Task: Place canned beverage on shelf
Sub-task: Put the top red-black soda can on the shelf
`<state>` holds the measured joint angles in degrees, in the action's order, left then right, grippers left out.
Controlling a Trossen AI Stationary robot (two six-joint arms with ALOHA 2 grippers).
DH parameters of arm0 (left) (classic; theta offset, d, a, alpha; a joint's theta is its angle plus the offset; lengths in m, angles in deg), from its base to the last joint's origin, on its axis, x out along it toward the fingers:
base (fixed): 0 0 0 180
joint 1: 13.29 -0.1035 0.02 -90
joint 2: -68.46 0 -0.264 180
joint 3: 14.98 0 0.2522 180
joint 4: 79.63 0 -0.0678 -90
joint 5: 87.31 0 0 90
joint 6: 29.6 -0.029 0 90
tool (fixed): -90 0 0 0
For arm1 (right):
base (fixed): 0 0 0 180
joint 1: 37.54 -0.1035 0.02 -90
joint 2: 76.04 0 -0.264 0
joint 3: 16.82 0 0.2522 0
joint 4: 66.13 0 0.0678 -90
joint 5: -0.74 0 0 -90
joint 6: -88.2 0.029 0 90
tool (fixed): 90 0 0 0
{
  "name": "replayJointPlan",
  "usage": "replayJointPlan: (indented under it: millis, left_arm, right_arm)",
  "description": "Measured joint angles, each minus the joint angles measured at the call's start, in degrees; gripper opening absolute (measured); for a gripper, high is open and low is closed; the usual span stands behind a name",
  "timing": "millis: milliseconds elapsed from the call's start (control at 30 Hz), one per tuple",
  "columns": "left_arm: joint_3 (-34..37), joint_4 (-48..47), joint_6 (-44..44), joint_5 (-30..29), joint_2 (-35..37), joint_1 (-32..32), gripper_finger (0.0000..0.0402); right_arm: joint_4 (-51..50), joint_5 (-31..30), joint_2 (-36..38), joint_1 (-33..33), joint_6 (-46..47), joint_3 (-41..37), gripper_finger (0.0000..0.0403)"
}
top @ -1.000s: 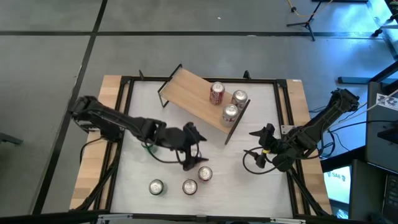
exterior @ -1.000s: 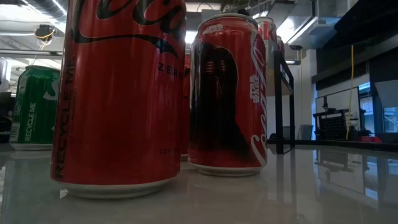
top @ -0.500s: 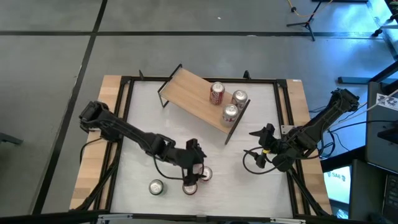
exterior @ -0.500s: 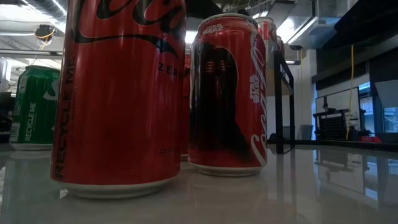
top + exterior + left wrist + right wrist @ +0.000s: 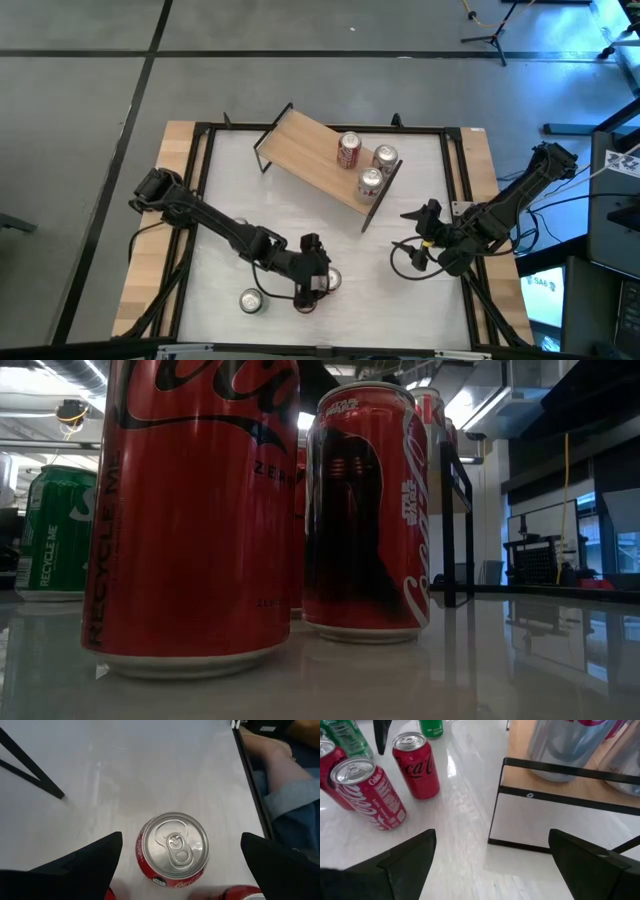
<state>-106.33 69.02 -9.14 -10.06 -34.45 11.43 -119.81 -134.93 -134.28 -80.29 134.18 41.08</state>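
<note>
Hovering over the red aluminium cola can (image 5: 173,848) near the table's front edge, the left gripper (image 5: 312,272) has its fingers spread wide with nothing between them. Neighbouring cans crowd close, so a descending finger could topple one. The right gripper (image 5: 422,222) waits, fingers apart, beside the light-wood shelf on black legs (image 5: 305,150).

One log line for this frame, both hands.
left hand: open, above red can | right hand: open, idle beside shelf | shelf: three cans on it
</note>
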Motion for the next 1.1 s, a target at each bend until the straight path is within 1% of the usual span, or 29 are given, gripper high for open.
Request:
replayJointPlan:
  millis: [100, 200, 433, 600, 700, 800, 900, 1000, 1100]
  left_arm:
    - [0.00, -0.41, -1.80, -0.38, -0.01, 0.17, 0.0396]
    - [0.00, -0.87, -2.15, -2.42, -0.69, 0.27, 0.0396]
    - [0.02, -1.26, -3.01, -3.36, -2.14, 0.49, 0.0396]
    - [0.02, -0.84, -3.01, -7.43, -1.36, 0.26, 0.0396]
    - [0.02, -1.22, -2.77, -7.76, -0.14, 0.00, 0.0396]
    - [0.02, -1.40, -1.42, -8.41, 1.49, -0.20, 0.0396]
    - [0.00, -2.95, -0.11, -10.88, 2.91, -0.47, 0.0396]
    - [0.00, -6.06, 4.39, -15.35, 3.76, -0.61, 0.0396]
    - [-0.04, -10.58, 10.83, -17.74, 3.76, -0.81, 0.0396]
  right_arm:
    - [0.02, 0.29, -0.01, 0.00, 0.00, 0.00, 0.0381]
    - [0.02, 0.29, 0.00, 0.00, 0.00, 0.00, 0.0381]
    - [0.04, 0.29, 0.00, 0.00, 0.00, 0.00, 0.0381]
    - [0.04, 0.29, -0.02, 0.00, 0.00, 0.00, 0.0381]
    - [0.04, 0.29, -0.01, 0.00, 0.00, 0.00, 0.0381]
    - [0.02, 0.29, 0.00, 0.00, 0.00, 0.00, 0.0381]
    - [0.02, 0.29, 0.00, 0.00, 0.00, 0.00, 0.0381]
    - [0.02, 0.31, 0.00, 0.00, 0.02, 0.00, 0.0381]
    - [0.04, 0.31, -0.01, 0.00, 0.01, 0.00, 0.0381]
